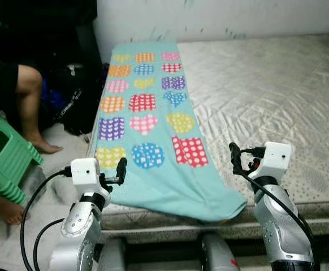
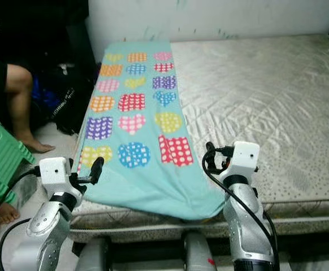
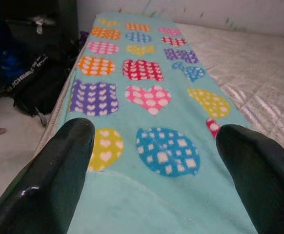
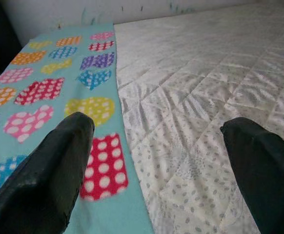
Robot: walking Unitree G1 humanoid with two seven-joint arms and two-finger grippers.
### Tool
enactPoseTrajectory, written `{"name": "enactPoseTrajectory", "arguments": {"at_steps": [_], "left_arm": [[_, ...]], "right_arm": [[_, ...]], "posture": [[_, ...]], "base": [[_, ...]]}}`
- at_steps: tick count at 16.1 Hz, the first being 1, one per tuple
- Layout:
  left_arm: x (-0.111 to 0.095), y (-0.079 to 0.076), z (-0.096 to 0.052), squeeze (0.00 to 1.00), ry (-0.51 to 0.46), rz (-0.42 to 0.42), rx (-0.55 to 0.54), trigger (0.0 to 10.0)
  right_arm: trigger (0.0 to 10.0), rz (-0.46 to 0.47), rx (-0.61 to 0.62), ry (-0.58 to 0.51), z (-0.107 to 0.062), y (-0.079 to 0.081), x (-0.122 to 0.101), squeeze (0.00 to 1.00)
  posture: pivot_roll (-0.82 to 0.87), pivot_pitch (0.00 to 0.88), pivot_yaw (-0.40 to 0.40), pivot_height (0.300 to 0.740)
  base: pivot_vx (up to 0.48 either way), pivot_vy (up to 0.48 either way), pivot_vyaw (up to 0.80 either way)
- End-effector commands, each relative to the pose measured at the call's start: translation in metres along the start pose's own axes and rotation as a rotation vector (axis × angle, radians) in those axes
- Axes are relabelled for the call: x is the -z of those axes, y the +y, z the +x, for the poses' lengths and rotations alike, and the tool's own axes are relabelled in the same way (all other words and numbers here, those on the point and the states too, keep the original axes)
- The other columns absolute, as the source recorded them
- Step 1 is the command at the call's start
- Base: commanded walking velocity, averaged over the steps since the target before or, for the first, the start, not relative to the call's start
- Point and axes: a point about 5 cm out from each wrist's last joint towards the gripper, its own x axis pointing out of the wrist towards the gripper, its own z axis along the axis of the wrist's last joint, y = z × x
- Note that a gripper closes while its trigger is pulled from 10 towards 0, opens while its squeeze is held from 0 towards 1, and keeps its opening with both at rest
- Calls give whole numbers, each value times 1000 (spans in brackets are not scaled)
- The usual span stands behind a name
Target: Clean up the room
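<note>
Both tools are raised at the near edge of the bed (image 1: 277, 84), fingers spread wide and grasping nothing. Left tool (image 1: 121, 169): positioned over the near left corner of the blanket (image 1: 147, 113); in the left wrist view its fingers (image 3: 59, 170) frame the turquoise fabric directly ahead, with the yellow and blue patches between them. Right tool (image 1: 234, 155): positioned just beside the blanket's right edge, above the bare quilted mattress; in the right wrist view the red dotted patch lies next to its near finger.

Task item location: the blanket lies as a long flat strip along the bed's left side, running away from both tools toward the wall, with its near end draped over the mattress edge.

Step in hand, as judged: approach before grasping the blanket's near end, for folding or removal.

Next move calls for: lowering each tool to the near hem, one per corner, then closing on fabric only, not on the mattress cover.

Caution: a person's leg (image 1: 26, 107) and a green stool (image 1: 3, 152) sit outboard of the left tool; a black bag (image 1: 74, 101) lies beyond them.
</note>
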Motion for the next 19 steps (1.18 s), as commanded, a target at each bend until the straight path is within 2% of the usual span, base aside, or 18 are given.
{"name": "enactPoseTrajectory", "arguments": {"at_steps": [1,6,11,19], "left_arm": [[-6,0,3,0,-27,5,2,10000],[-5,-2,7,0,-34,3,18,10000],[1,-2,6,0,3,30,2,10000],[2,-2,6,0,5,32,-2,10000]], "right_arm": [[10000,7,-3,-25,4,1,-7,0],[10000,5,10,-32,8,-2,-7,0],[10000,1,26,-21,7,-5,-3,0],[10000,3,32,-18,6,-6,-1,0]], "posture": [[-80,0,52,674],[-85,0,57,738],[-83,0,56,740],[-83,0,56,740]], "base": [[0,0,0],[0,0,0],[0,0,0],[0,0,0]]}}
